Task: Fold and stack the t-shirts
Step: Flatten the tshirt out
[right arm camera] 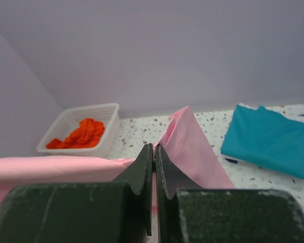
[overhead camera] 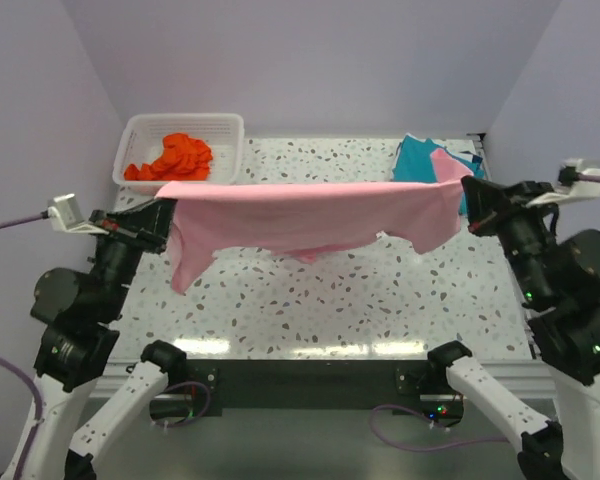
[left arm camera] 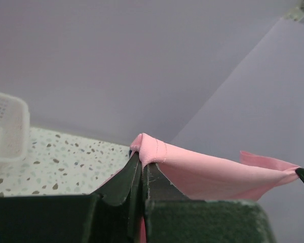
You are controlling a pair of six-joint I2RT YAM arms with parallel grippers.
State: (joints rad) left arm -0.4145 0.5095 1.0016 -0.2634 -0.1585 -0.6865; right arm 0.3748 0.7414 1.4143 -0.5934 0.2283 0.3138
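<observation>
While the pink t-shirt (overhead camera: 310, 215) hangs stretched across the middle of the top view, each arm pinches one end of it. The left fingers (overhead camera: 166, 214) are shut tight on the shirt's left end, at the left of the frame. In the left wrist view a little pink fold sticks up just above their tips. The right fingers (overhead camera: 470, 196) are shut tight on the shirt's right end, at the right of the frame. The pink cloth is up in the air above the speckled desk (overhead camera: 360, 295). It sags a bit in the middle, and a flap droops lower near the left end. The teal t-shirt (overhead camera: 417, 160) lies flat on the desk at the upper right, behind the pink one. The orange-red t-shirt (overhead camera: 175, 157) sits crumpled in the white basket (overhead camera: 185, 122) at the upper left.
</observation>
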